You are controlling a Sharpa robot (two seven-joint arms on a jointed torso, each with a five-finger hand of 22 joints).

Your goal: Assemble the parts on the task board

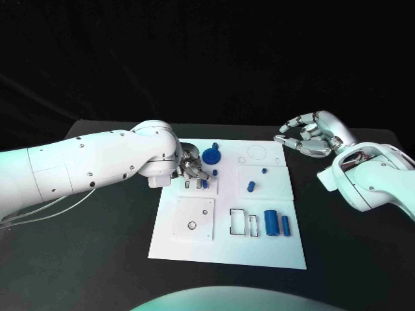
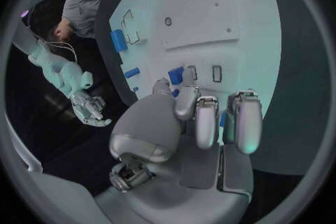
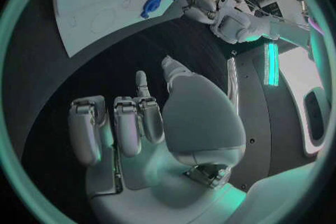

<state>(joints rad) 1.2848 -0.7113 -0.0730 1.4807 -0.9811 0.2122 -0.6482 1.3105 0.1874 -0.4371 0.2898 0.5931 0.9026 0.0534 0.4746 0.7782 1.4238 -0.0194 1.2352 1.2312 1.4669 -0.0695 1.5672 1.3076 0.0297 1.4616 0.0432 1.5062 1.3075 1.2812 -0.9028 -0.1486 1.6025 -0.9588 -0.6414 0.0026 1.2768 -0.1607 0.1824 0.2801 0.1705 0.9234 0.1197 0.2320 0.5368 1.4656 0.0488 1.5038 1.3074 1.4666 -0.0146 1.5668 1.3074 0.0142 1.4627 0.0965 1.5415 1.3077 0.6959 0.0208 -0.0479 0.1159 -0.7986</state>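
The white task board lies in the middle of the black table. My left hand hangs over its far left part, fingers curled down right at two small blue parts by the slots. In the left wrist view a blue part sits just past the fingertips, and whether it is held is hidden. A round blue part lies just beyond that hand. My right hand hovers off the board's far right corner, fingers curled in, holding nothing.
Two small blue pegs stand mid-board. A thick blue cylinder and a thin blue one lie near the board's right side by rectangular cut-outs. A square plate with a hole lies on the near left of the board. Bare black table surrounds the board.
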